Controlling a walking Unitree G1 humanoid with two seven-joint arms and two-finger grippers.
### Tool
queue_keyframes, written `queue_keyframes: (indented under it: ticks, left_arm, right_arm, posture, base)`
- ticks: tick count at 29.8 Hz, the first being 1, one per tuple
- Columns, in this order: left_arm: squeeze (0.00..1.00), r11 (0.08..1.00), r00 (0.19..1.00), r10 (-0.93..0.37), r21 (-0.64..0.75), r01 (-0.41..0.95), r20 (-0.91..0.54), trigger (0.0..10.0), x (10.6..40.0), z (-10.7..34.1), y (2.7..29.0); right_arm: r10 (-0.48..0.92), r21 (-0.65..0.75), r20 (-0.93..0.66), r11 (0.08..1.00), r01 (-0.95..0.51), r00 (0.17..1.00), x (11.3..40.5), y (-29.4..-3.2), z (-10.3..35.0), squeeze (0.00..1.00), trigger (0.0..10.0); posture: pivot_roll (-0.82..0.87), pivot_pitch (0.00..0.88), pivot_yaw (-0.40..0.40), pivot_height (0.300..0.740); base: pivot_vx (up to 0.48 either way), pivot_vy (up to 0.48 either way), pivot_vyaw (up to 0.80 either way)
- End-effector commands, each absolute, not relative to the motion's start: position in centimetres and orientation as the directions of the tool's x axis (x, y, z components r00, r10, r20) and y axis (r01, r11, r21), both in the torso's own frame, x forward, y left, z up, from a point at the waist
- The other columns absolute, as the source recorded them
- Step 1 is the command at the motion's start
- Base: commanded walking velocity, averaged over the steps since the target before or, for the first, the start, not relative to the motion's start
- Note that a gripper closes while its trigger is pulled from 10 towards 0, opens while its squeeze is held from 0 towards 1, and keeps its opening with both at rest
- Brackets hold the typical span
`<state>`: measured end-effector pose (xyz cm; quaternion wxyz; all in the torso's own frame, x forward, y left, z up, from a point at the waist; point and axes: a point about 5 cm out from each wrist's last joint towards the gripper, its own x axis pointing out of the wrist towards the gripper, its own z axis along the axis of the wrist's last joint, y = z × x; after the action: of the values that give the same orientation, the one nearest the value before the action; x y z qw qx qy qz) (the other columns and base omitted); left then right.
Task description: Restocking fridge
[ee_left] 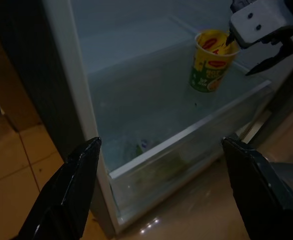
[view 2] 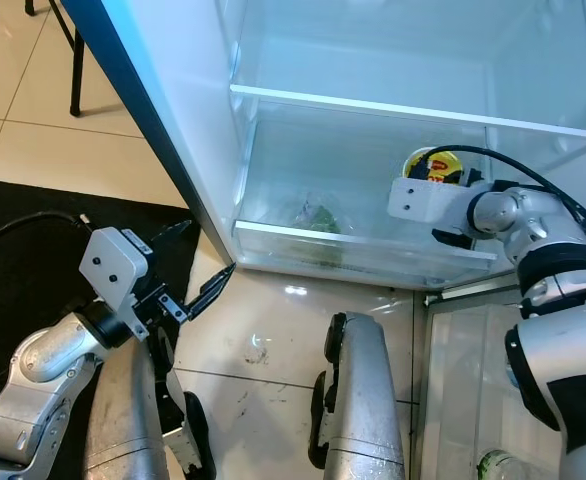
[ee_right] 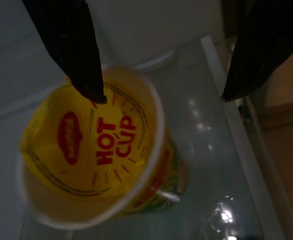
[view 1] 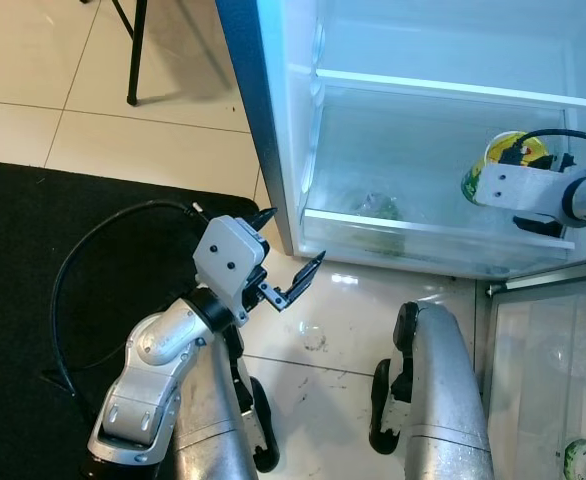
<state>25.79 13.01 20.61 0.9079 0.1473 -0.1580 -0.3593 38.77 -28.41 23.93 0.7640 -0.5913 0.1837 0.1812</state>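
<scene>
The open white fridge [view 1: 303, 150] holds a glass shelf [view 2: 373, 255] above a clear crisper drawer [view 2: 313, 245], in which a crumpled clear bag with something green [view 2: 313, 215] lies; its contents cannot be made out further. On the glass shelf, toward the fridge's right side, stands a yellow-lidded instant noodle cup with a green and yellow printed wall [ee_left: 211, 62], upright, its lid reading "HOT CUP" in red. The right gripper [ee_right: 159, 97] is directly over the cup, fingers spread apart, one fingertip over the lid and the other off to the side of the cup; whether the tip touches the lid cannot be told. The left gripper [view 1: 288, 250] hangs outside the fridge over the tiled floor [view 1: 173, 130], beside a black mat [view 1: 33, 280], its fingers wide apart and holding nothing. Bottle tops [view 1: 583, 460] show in the door rack at lower right.
</scene>
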Motion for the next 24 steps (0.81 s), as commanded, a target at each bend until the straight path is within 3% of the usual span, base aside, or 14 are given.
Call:
queue_keyframes:
  ticks: [1,6,8,12,16,24]
  left_arm:
    - [0.0,0.679,0.685,-0.714,0.384,0.626,0.145,10.0,25.7,19.7,13.0]
    - [0.0,0.675,0.681,-0.718,0.388,0.627,0.148,10.0,25.9,19.6,12.9]
    - [0.0,0.674,0.679,-0.719,0.387,0.629,0.149,10.0,26.1,19.4,12.9]
    - [0.0,0.674,0.68,-0.719,0.387,0.63,0.146,10.0,26.2,19.2,13.0]
    - [0.0,0.683,0.699,-0.707,0.364,0.633,0.111,10.0,26.2,17.5,13.3]
    - [0.0,0.715,0.745,-0.665,0.33,0.616,0.049,10.0,26.4,14.5,14.4]
  right_arm:
    - [0.109,-0.798,-0.514,0.304,-0.521,0.851,38.1,-29.3,23.8,0.0,10.0]
    - [0.23,-0.749,-0.503,0.365,-0.553,0.833,37.8,-29.0,24.4,0.0,10.0]
    - [0.349,-0.69,-0.501,0.391,-0.609,0.792,37.4,-28.4,24.6,0.0,10.0]
    - [0.435,-0.647,-0.511,0.372,-0.665,0.741,37.0,-27.9,24.4,0.0,10.0]
    - [0.68,-0.511,-0.443,0.345,-0.788,0.585,35.9,-24.8,22.1,0.0,10.0]
    - [0.747,-0.354,-0.403,0.406,-0.843,0.529,34.3,-20.4,14.9,0.0,10.0]
  posture:
    - [0.08,0.411,-0.028,0.375]
    - [0.07,0.39,-0.028,0.375]
    - [0.07,0.372,-0.028,0.375]
    - [0.07,0.364,-0.027,0.375]
    - [0.06,0.311,-0.022,0.375]
    - [0.04,0.262,-0.041,0.375]
  base:
    - [0.0,0.0,0.0]
    - [0.0,0.0,0.0]
    - [0.0,0.0,0.0]
    - [0.0,0.0,0.0]
    - [0.0,0.0,0.0]
    - [0.0,0.0,0.0]
